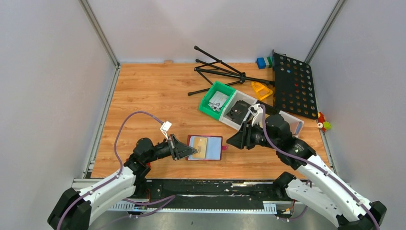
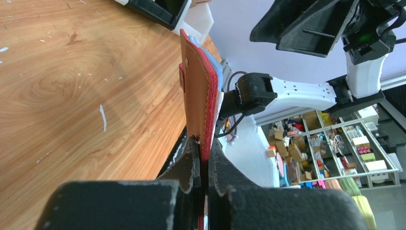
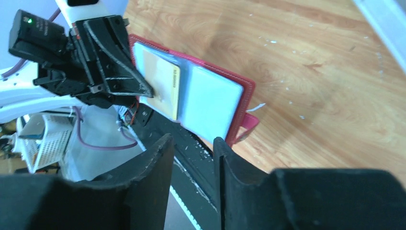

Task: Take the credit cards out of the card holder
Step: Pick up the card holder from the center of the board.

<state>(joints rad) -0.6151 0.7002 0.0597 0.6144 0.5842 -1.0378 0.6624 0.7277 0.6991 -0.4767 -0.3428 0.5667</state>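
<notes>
Left claw (image 1: 193, 151) on card holder (image 1: 211, 147) edge

Wooden table (image 1: 143, 91) carries green bin (image 1: 206, 101), tripod (image 1: 225, 73)

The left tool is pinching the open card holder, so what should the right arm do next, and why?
Probably ease the right tool left toward the tan card. The left tool is shut on the left edge of the card holder, steadying it, while the right tool hangs open and empty just right of it, and the card sits in its pocket.
</notes>
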